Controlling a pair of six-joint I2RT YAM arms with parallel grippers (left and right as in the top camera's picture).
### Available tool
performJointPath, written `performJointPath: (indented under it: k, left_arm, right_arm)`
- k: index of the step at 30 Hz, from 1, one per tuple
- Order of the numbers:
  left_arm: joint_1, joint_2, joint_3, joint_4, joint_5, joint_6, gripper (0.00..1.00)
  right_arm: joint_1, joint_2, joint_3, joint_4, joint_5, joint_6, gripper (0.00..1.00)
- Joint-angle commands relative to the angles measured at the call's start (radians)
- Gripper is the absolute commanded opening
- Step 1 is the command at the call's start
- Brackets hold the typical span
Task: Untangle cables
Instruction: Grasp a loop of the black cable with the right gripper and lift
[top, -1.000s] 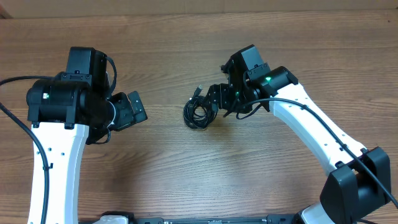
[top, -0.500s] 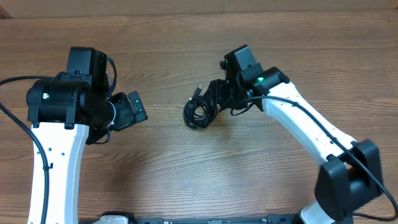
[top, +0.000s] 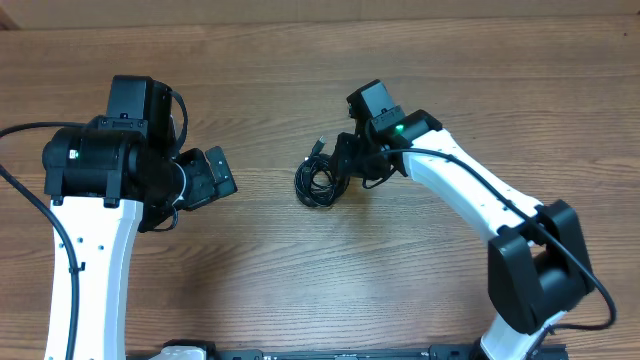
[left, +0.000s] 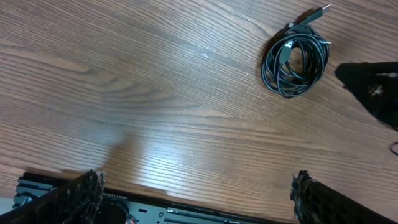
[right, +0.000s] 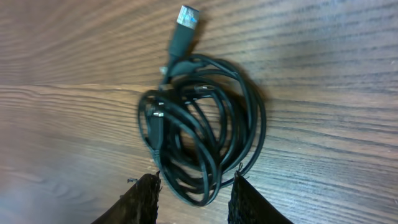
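Note:
The cables (top: 318, 182) lie as one tangled black coil near the table's middle, with a plug sticking out at its far end. They also show in the left wrist view as a small coil (left: 295, 59) and fill the right wrist view (right: 199, 124). My right gripper (top: 340, 163) hangs over the coil's right side. Its jaws (right: 196, 177) are open but narrow, and they are still above the coil's near loops, not around them. My left gripper (top: 222, 180) stands wide open well to the left of the coil, with nothing between its fingers (left: 196, 176).
Bare wooden tabletop (top: 260, 260) surrounds the coil. The right gripper's dark body (left: 373, 87) shows at the right edge of the left wrist view. A metal rail (left: 186, 211) runs along the table's near edge.
The right arm has shifted left and back over the coil, and its jaws have narrowed above the coil's loops. The left arm and the coil have not moved.

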Motion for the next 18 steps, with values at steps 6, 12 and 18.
performJointPath:
  k: [6, 12, 18]
  left_arm:
    - [0.000, 0.000, 0.002, -0.002, 0.010, -0.006, 1.00]
    - [0.000, 0.000, 0.002, -0.003, 0.010, -0.006, 0.99]
    - [0.000, 0.000, 0.002, -0.003, 0.010, -0.006, 1.00]
  right_arm:
    - [0.023, 0.064, 0.007, 0.020, 0.018, 0.016, 0.29]
    - [0.023, 0.064, 0.006, 0.029, 0.018, 0.016, 0.25]
    - [0.035, 0.065, -0.013, 0.029, 0.015, 0.016, 0.27]
